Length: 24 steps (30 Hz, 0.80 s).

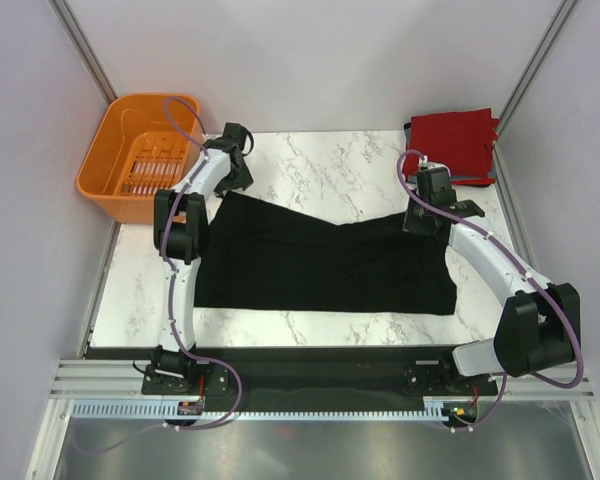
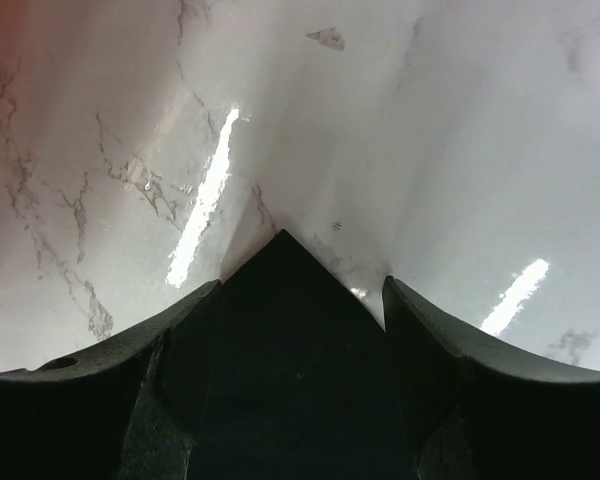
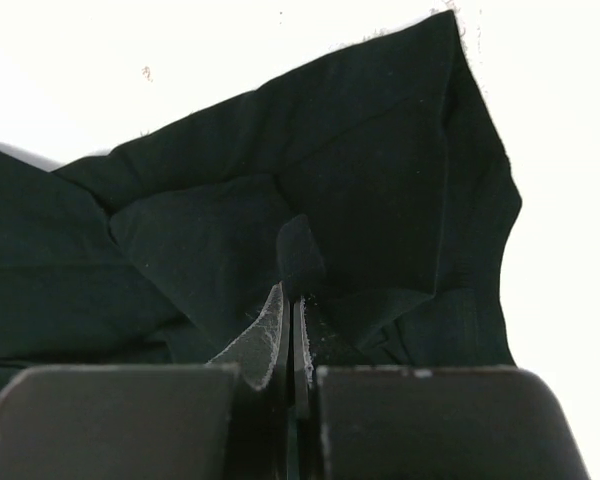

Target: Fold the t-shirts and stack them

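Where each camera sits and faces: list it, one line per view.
Top external: above, behind the robot, looking down on the table, left arm, right arm and the black t-shirt.
Left wrist: on the left arm, facing the table; open left tool straddles a shirt corner.
Right wrist: on the right arm, close on cloth; right tool shut on the black t-shirt.
Shared: all show that shirt.

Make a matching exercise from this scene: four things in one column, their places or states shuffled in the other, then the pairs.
Things:
1 basket
2 red shirt
3 black shirt
4 right pincer

Places or states:
a folded, far right corner
b shut on cloth
c far left corner
d spread out in the middle

Pairs: 1-c; 2-a; 3-d; 4-b
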Each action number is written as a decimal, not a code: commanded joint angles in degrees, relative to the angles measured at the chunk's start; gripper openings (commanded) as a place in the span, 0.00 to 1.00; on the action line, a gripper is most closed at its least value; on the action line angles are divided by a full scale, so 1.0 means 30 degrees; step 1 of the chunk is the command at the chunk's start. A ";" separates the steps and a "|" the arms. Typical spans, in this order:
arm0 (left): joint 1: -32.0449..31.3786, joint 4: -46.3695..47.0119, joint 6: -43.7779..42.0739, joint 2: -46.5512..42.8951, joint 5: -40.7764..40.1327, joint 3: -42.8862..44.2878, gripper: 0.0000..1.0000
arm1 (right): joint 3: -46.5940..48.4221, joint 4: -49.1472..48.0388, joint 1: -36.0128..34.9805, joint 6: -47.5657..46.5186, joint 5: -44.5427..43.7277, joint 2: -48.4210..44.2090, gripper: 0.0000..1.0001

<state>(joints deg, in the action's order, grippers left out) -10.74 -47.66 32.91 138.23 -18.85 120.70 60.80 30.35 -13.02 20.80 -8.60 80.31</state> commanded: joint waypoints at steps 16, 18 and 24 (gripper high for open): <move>-0.0052 -0.0929 0.0486 0.1590 -0.0484 0.1717 0.06 | 0.0064 -0.1092 -0.0085 -0.0048 0.0319 0.0589 0.00; -0.0023 -0.1251 0.0545 0.1297 -0.0338 0.1922 0.02 | 0.0562 -0.1063 -0.0056 -0.0019 0.0144 0.0971 0.00; 0.0299 -0.2013 0.0896 -0.1192 0.0043 0.1953 0.02 | 0.5010 -0.0072 -0.0027 -0.0310 -0.0706 0.3108 0.00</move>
<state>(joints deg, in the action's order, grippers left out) -10.70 -51.00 33.67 140.88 -19.11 124.77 67.83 30.72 -13.02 20.73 -8.38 88.38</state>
